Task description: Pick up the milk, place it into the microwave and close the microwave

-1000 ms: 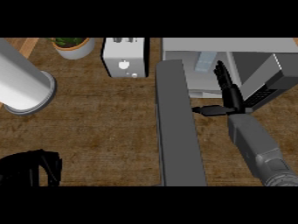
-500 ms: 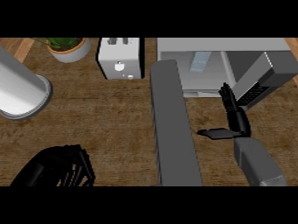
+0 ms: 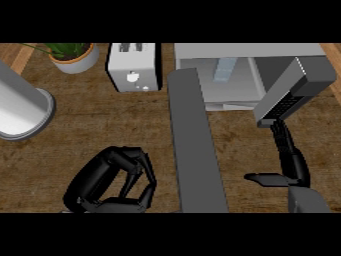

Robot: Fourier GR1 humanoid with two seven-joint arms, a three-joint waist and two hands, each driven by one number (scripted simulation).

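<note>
Black right hand [image 3: 292,162] points straight-fingered toward the microwave [image 3: 247,51]; left hand [image 3: 92,182] curls empty.

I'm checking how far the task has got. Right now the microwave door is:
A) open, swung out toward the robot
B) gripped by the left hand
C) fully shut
A: the door stands out edge-on from the microwave, whose inside shows. The left hand is curled apart from it, and the right hand is straight-fingered on its other side.
</note>
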